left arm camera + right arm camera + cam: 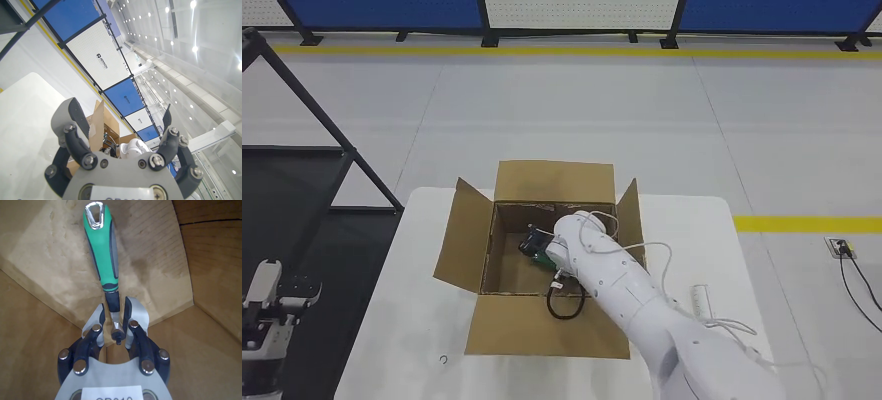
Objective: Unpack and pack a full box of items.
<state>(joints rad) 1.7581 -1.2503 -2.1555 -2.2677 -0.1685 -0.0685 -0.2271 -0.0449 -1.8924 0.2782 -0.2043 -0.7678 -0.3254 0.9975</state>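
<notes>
Straddling the black neck of the green-handled ratchet (100,247), the right gripper (115,303) has its fingers slightly apart, unclamped. The ratchet lies on the floor of the box (547,185) by the tabletop's (692,230) far edge. The left gripper (121,105) gapes wide beyond the left edge.

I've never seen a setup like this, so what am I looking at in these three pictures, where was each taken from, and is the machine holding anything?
It is a two-armed robot at a white table. The top picture looks down from above its arms: the right arm reaches into an open cardboard box. The other two come from cameras on its wrists. The right gripper, inside the box, straddles the neck of a green-handled ratchet wrench; whether it grips yet is unclear. The left gripper is open and empty.
</notes>
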